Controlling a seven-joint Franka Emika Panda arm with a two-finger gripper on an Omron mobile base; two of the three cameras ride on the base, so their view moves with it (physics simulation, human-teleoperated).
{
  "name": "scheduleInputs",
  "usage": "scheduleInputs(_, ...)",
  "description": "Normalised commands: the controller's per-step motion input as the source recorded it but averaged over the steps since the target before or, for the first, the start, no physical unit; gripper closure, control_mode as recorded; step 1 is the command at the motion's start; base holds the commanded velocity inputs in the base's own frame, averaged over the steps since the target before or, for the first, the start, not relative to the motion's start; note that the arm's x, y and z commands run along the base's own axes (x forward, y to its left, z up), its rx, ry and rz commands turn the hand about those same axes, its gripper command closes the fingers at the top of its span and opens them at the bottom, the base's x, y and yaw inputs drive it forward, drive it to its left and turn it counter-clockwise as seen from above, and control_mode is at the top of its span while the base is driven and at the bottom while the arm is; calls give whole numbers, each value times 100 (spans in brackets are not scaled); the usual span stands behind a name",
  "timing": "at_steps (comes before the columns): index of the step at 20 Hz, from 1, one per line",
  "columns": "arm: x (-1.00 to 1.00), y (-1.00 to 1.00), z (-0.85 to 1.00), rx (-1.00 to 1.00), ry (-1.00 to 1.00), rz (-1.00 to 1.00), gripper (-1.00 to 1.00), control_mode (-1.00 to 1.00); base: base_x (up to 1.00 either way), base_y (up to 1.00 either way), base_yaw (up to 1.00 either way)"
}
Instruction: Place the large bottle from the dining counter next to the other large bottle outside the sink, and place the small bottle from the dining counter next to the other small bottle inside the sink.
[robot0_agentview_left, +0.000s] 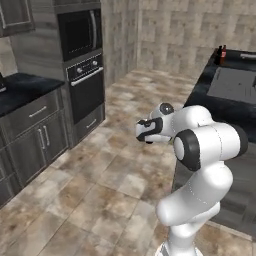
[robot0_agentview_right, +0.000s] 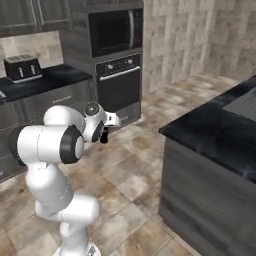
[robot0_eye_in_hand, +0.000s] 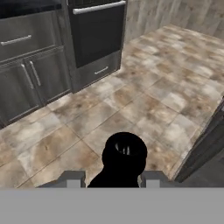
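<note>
Now fingers (robot0_eye_in_hand: 111, 178) clamped around dark bottle (robot0_eye_in_hand: 124, 157), held above tiled floor (robot0_eye_in_hand: 144, 105), oven (robot0_eye_in_hand: 97, 33) ahead.

From my remote station: the oven (robot0_agentview_left: 85, 82) stands in the tall cabinet column beyond the floor (robot0_agentview_left: 100, 185). Left of it runs the wall worktop (robot0_agentview_right: 45, 80), which carries a toaster (robot0_agentview_right: 22, 68) near its back edge. On my right, an island worktop (robot0_agentview_right: 220, 135) holds a sink (robot0_agentview_left: 235, 84); a bottle (robot0_agentview_left: 223, 54) stands at the worktop's far edge, behind the sink.
</note>
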Motion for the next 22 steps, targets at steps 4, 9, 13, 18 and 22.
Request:
scheduleInputs(4, 0, 0, 0, 0, 0, 0, 100, 100, 45, 77, -43)
scheduleInputs(9, 0, 0, 0, 0, 0, 0, 100, 100, 37, 77, -43)
scheduleInputs(13, 0, 0, 0, 0, 0, 0, 100, 100, 36, 78, -43)
scheduleInputs(18, 0, 0, 0, 0, 0, 0, 100, 100, 37, 79, -43)
scheduleInputs(22, 0, 0, 0, 0, 0, 0, 100, 100, 44, 80, -43)
